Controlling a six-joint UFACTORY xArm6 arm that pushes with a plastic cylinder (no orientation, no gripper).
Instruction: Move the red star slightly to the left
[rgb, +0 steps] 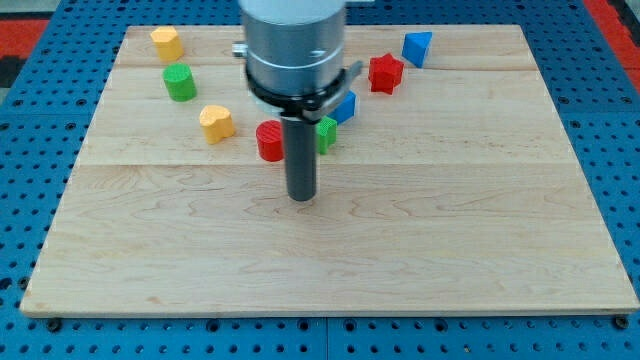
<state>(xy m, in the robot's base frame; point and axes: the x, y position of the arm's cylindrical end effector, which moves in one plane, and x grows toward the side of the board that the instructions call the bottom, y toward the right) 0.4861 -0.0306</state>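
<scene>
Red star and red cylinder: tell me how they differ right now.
Shape: the red star has a notched, pointed outline; the red cylinder is round.
Place: the red star lies toward the view's top right, beside the blue block; the red cylinder lies nearer the board's middle.
Nearness to my tip: the red cylinder sits just left of the rod and is partly hidden by it; the red star stands clear and fully visible.
Both are red and rest on the wooden board.

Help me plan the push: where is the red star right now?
The red star sits near the view's top, right of centre, between the blue triangular block on its upper right and the blue block on its lower left; my tip is well below-left.
</scene>
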